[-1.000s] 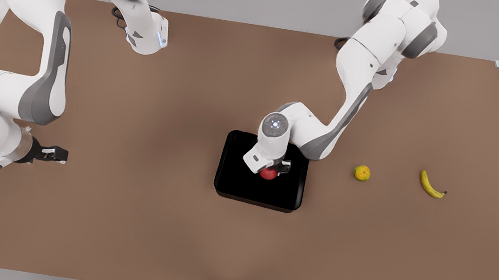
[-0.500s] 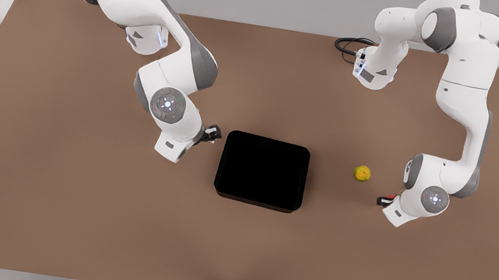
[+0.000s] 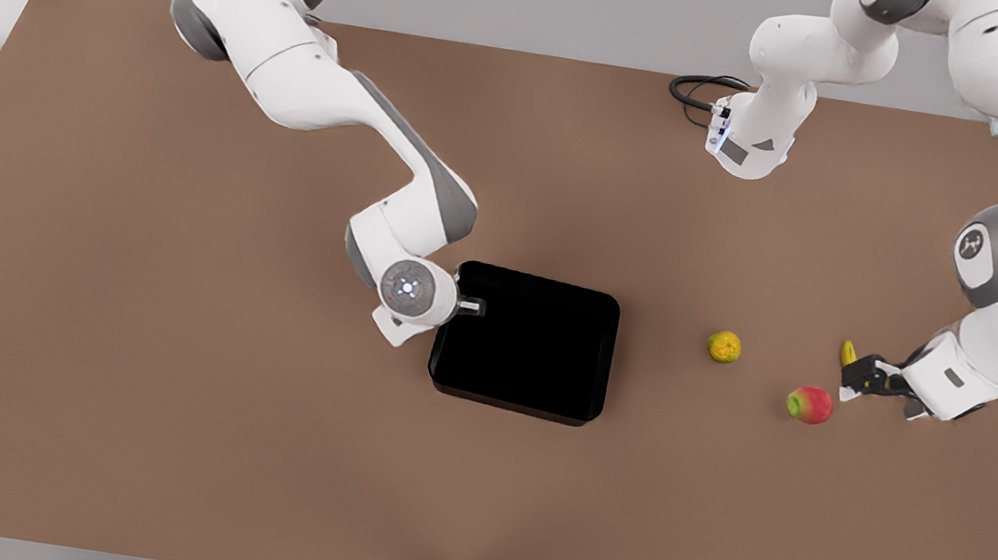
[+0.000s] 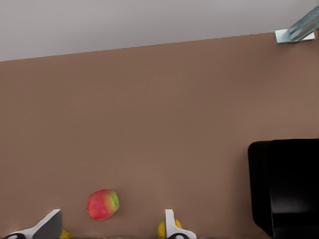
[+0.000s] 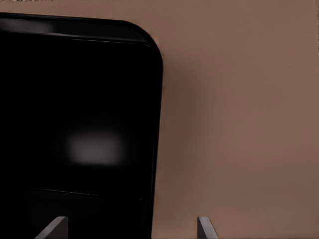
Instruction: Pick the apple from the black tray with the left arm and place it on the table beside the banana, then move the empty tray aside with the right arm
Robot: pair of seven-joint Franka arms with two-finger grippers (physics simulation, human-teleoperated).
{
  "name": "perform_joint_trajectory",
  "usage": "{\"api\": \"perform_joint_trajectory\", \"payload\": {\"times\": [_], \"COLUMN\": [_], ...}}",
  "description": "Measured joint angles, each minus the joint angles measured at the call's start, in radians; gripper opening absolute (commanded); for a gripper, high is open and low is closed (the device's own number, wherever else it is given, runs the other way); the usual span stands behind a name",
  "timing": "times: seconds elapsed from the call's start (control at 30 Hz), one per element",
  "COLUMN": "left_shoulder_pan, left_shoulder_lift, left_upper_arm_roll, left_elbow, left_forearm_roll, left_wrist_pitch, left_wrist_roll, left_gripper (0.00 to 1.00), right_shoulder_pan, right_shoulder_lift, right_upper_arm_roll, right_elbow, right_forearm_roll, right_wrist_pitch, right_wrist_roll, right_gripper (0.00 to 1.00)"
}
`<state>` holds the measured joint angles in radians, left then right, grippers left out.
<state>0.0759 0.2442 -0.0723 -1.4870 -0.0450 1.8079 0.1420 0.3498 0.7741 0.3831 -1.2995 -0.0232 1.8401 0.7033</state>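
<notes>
- Jaws of the left gripper (image 3: 860, 374) stand apart and empty, near the small curved yellow banana (image 3: 848, 352), which the gripper partly covers in the front view.
- Small round red apple with a yellow-green patch (image 3: 810, 404) lies free on the flat matte brown worktop (image 3: 140, 362), just beside the banana, between it and a yellow-orange round fruit (image 3: 724, 346).
- Placing step looks done.
- Jaws of the right gripper (image 5: 129, 230) are apart, straddling the rim of the shallow glossy black rectangular tray (image 3: 538, 348) at its edge toward the front view's left.
- Tray sits empty.
- Step in hand, by my reading: gripping the tray.
- Next move calls for closing on the rim, then a low, level slide away from the fruit.
</notes>
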Motion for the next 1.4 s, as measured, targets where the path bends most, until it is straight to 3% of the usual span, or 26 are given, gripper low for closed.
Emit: {"api": "perform_joint_trajectory", "payload": {"times": [0.3, 0.37, 0.43, 0.5, 0.63, 1.07, 1.4], "left_shoulder_pan": [0.000, -0.001, -0.001, -0.001, -0.001, -0.001, -0.001], "left_shoulder_lift": [0.000, 0.001, 0.002, 0.002, 0.002, 0.002, 0.002], "left_upper_arm_roll": [0.000, 0.000, 0.000, 0.000, 0.000, 0.000, -0.001], "left_elbow": [-0.011, -0.011, -0.011, -0.011, -0.011, -0.008, -0.008], "left_forearm_roll": [-0.020, -0.021, -0.021, -0.021, -0.021, -0.009, -0.007], "left_wrist_pitch": [-0.089, -0.095, -0.098, -0.100, -0.102, -0.104, -0.105], "left_wrist_roll": [-0.017, -0.019, -0.021, -0.023, -0.025, -0.031, -0.033], "left_gripper": [1.00, 1.00, 1.00, 1.00, 1.00, 1.00, 1.00], "right_shoulder_pan": [0.011, 0.013, 0.013, 0.009, 0.003, -0.020, -0.092], "right_shoulder_lift": [0.118, 0.125, 0.129, 0.130, 0.131, 0.118, 0.029], "right_upper_arm_roll": [0.000, 0.000, 0.000, 0.005, 0.010, 0.050, 0.087], "right_elbow": [-0.015, -0.025, -0.026, -0.026, -0.025, -0.023, 0.007], "right_forearm_roll": [-0.047, -0.055, -0.059, -0.059, -0.057, -0.055, -0.053], "right_wrist_pitch": [0.093, 0.114, 0.129, 0.140, 0.153, 0.153, 0.043], "right_wrist_roll": [0.109, 0.127, 0.143, 0.157, 0.182, 0.232, 0.232], "right_gripper": [0.93, 0.87, 0.73, 0.52, 0.38, 0.19, 0.16]}}
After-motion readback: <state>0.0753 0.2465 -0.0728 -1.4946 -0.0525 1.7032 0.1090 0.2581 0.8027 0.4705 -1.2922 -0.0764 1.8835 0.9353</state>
